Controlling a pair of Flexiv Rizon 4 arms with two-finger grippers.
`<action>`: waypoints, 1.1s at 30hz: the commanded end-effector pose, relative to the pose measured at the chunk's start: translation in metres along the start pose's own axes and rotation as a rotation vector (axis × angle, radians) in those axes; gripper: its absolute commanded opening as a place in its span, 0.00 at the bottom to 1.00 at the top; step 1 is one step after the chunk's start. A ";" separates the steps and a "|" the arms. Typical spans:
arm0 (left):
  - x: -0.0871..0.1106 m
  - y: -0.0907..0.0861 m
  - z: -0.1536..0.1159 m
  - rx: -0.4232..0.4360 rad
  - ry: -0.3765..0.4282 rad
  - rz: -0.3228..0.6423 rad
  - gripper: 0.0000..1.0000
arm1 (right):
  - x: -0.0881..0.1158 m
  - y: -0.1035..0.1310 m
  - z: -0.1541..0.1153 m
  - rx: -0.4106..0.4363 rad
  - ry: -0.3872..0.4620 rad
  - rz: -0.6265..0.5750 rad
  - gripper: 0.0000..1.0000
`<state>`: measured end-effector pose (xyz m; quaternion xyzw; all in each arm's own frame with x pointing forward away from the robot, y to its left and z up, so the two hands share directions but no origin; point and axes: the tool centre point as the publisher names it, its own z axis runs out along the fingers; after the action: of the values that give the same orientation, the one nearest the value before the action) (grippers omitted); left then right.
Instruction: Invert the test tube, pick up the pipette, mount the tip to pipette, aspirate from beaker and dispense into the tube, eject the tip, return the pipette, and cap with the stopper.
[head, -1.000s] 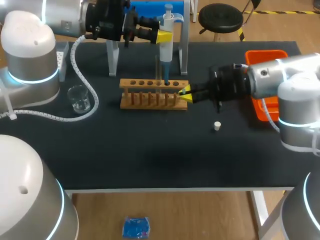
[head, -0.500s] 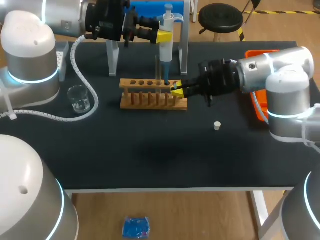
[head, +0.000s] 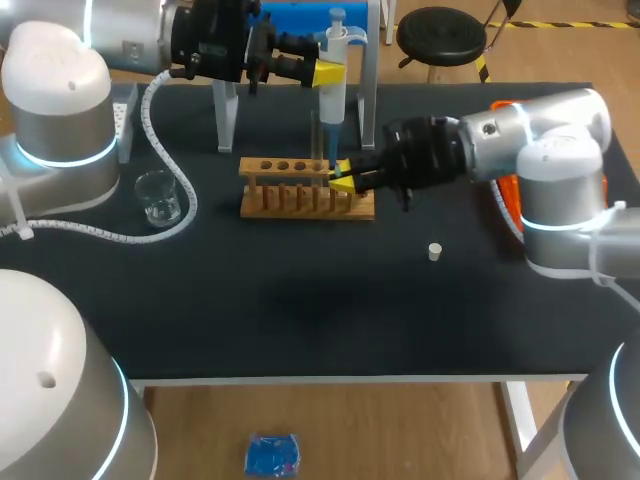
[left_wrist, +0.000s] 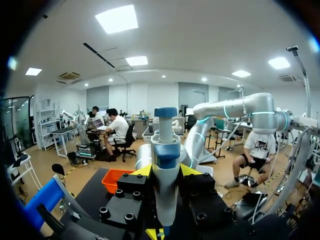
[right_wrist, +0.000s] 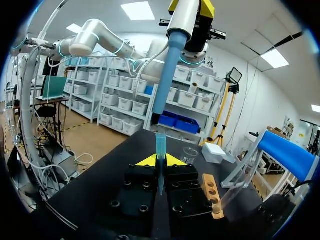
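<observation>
Pipette (head: 333, 100), upright in front of the wooden rack (head: 290, 200), is clamped in your left gripper (head: 327, 72), while the right gripper (head: 342, 178), also in front of the rack, pinches its tip (right_wrist: 160, 145): light, rigid, likely slippery plastic, so grip the tip's thicker collar squarely.

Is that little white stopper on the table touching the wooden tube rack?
Apart. The head view shows the stopper lying alone on the table, with bare tabletop between it and the wooden rack.
</observation>
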<state>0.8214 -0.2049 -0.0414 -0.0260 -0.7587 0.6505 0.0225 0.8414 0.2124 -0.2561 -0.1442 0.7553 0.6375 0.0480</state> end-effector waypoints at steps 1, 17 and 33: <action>-0.001 0.000 0.000 -0.001 0.004 0.000 0.00 | -0.002 0.000 0.005 -0.004 0.004 -0.003 0.00; -0.001 0.000 0.000 -0.001 0.004 0.000 0.00 | 0.001 0.006 0.006 -0.021 0.015 -0.008 0.00; -0.001 0.000 0.000 -0.001 0.004 0.000 0.00 | -0.002 0.000 0.011 -0.009 0.024 0.020 0.00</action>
<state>0.8214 -0.2049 -0.0414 -0.0259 -0.7587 0.6505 0.0225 0.8404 0.2212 -0.2568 -0.1443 0.7542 0.6397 0.0325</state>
